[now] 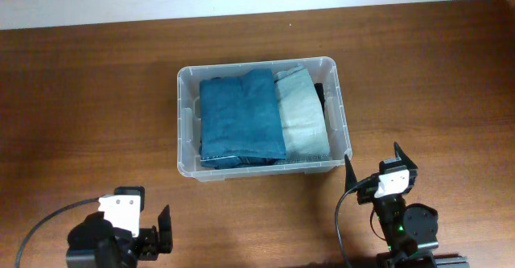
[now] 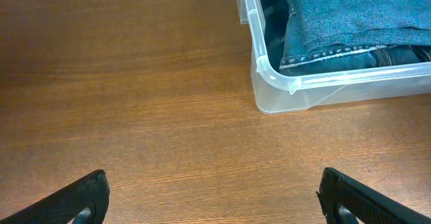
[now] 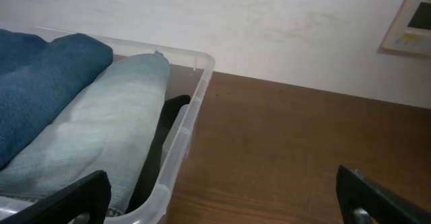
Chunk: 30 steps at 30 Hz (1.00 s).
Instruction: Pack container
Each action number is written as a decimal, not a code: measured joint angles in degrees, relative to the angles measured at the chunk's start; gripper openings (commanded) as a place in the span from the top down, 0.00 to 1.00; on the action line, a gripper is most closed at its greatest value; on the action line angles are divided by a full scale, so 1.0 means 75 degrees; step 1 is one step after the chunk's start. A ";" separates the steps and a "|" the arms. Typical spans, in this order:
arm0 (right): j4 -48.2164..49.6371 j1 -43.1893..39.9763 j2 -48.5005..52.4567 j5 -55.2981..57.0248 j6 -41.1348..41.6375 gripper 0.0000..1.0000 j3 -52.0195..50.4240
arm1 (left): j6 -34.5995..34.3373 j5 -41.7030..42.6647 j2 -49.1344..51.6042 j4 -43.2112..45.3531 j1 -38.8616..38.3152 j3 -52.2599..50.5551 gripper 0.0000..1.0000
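The clear plastic container stands in the middle of the table. It holds folded dark blue jeans on the left, folded light blue jeans beside them, and a dark item at its right wall. The container's near corner and the dark jeans show in the left wrist view. The right wrist view shows its right rim, the light jeans and dark jeans. My left gripper is open and empty at the front left. My right gripper is open and empty, just right of the container's front right corner.
The wooden table carries only the container. A pale wall runs behind the table, with a white wall panel at the far right. Black cables trail from both arms near the front edge.
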 measured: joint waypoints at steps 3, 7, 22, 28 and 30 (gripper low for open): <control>0.0003 0.0003 0.0000 0.0000 -0.0003 0.02 -0.0003 | 0.0000 0.0000 0.0000 0.0000 0.0000 0.0000 0.00; 0.0000 0.0003 0.0000 0.0000 -0.0003 0.02 -0.0003 | 0.0000 0.0000 0.0000 0.0000 0.0000 0.0000 0.01; 0.0000 0.0003 0.0000 0.0000 -0.0003 0.01 -0.0003 | 0.0000 0.0000 0.0000 0.0000 0.0000 0.0000 0.01; 0.0003 0.0003 0.0000 0.0000 -0.0009 0.01 -0.0003 | 0.0000 0.0000 -0.0009 0.0006 0.0000 -0.0003 0.01; 0.0000 0.0003 0.0000 0.0000 -0.0006 0.02 -0.0003 | 0.0000 0.0000 -0.0073 0.0087 0.0000 -0.0061 0.01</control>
